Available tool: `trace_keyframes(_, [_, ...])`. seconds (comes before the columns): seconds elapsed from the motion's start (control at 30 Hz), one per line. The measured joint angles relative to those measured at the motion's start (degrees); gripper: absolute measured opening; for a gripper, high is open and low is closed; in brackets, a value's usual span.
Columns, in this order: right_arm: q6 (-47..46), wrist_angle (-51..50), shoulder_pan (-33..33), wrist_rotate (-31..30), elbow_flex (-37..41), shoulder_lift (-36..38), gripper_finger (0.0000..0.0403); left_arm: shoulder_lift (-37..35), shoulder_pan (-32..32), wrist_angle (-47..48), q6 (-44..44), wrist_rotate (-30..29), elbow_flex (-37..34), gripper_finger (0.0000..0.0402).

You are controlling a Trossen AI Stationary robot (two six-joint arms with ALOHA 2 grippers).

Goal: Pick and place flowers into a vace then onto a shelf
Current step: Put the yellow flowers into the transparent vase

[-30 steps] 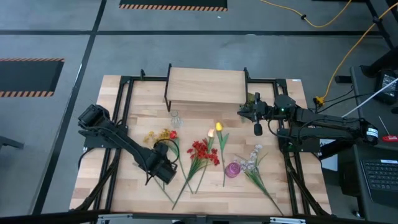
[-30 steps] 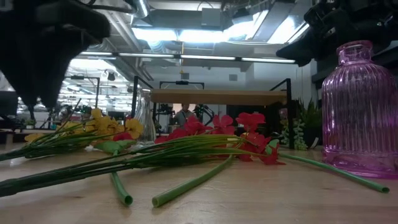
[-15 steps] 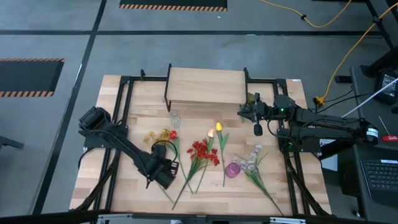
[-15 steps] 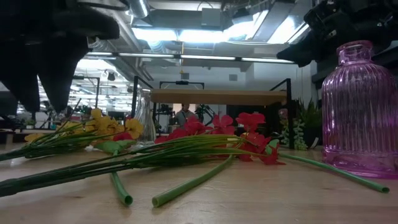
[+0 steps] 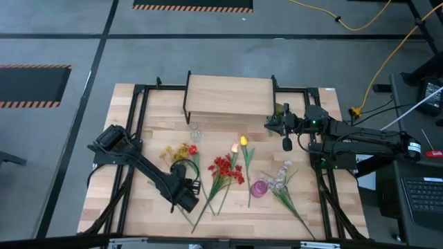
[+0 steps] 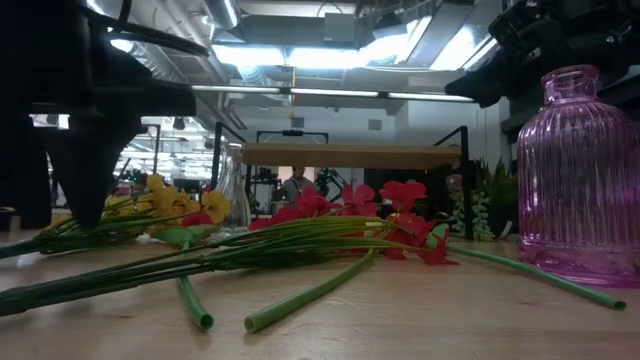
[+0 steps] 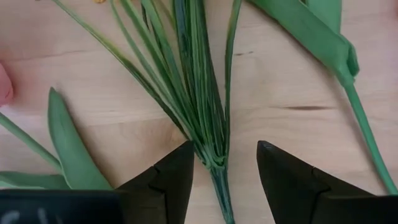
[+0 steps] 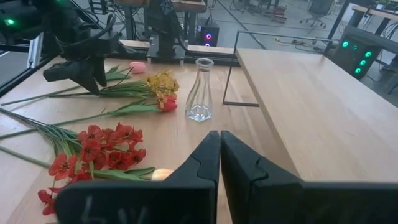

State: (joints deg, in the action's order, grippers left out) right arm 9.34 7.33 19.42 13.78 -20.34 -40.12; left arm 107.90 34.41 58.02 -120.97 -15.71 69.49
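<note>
The left gripper [image 7: 225, 171] hangs low over the table with its jaws spread, one finger [image 7: 171, 174] on each side of the yellow spray's stem bundle [image 7: 198, 118], not yet touching it. In the high view the same gripper [image 5: 185, 194] sits at the stalk end of that spray [image 5: 177, 152], whose blooms lie toward the shelf [image 5: 228, 95].

The bundle looks light and springy: many thin plastic strands gathered into one thicker stalk. A grip on that stalk, where the strands join, seems best; higher up they would likely splay and slip out. A leaf [image 7: 74, 152] lies close to one finger and could get pinched.

The red spray [image 5: 227, 168], a tulip [image 5: 243, 144] and the white spray [image 5: 282, 176] lie farther right. A pink vase [image 5: 259, 188] and a clear vase [image 8: 199, 90] stand empty.

The right gripper [image 8: 220, 146] waits shut near the shelf.
</note>
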Motion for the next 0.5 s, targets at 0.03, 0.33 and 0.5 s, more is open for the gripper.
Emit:
trace_keyframes(0.03, [0.0, 0.0, 0.0, 0.0, 0.0, 0.0, 0.0018, 0.0, 0.0, 0.0, -0.2, 0.0, 0.0, 0.0169])
trace_keyframes(0.33, [0.0, -0.1, 0.0, 0.0, 0.0, 0.0, 0.0018, 0.4, 0.0, 0.4, -4.0, 0.3, 0.0, 0.0169])
trace_keyframes(0.5, [0.0, -0.7, 0.0, 0.0, 0.0, 0.0, 0.0018, 1.4, -0.4, -0.4, -3.9, 0.6, -1.4, 0.0169])
